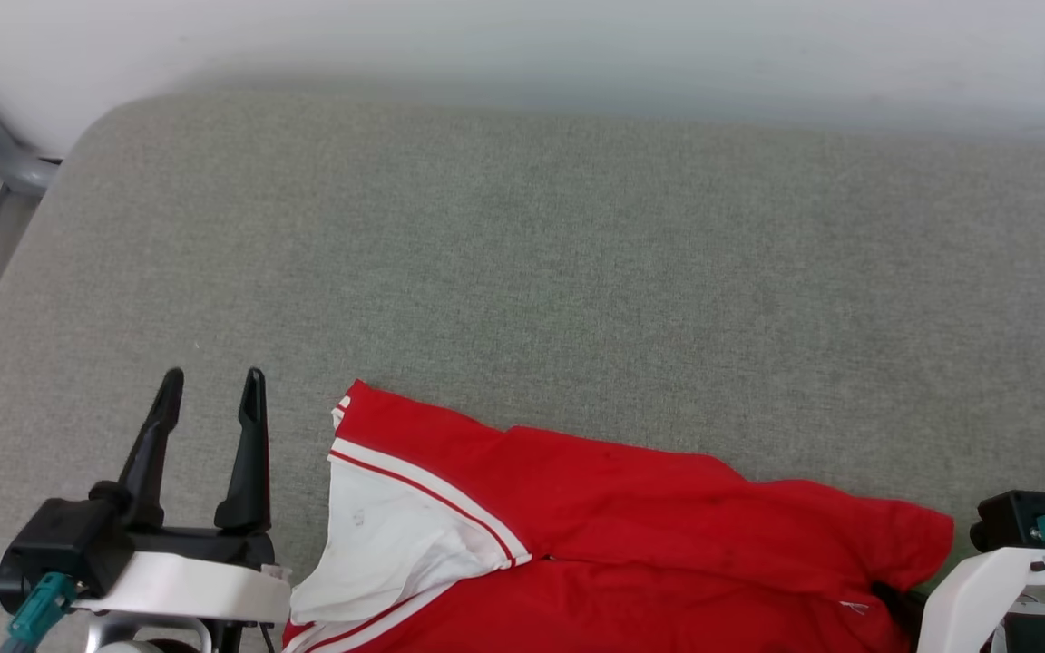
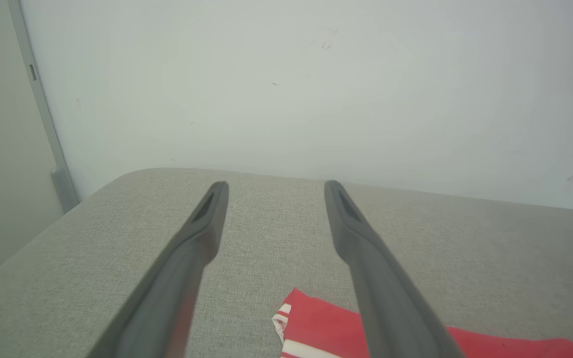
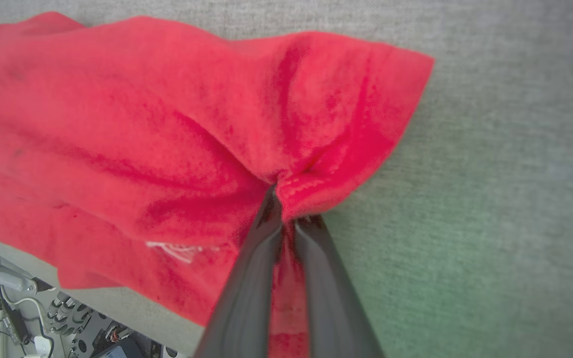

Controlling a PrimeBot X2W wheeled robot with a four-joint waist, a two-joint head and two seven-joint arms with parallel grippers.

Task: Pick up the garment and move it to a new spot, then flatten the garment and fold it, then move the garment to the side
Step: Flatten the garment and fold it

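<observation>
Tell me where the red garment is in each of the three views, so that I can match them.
Head view: garment at bottom centre to right, white sleeve toward the open left claw.
Left wrist view: garment at bottom centre, partly behind one claw finger.
Right wrist view: garment across left and centre, pinched by the right claw.
Shared landmark: the grey fabric surface under it.
</observation>
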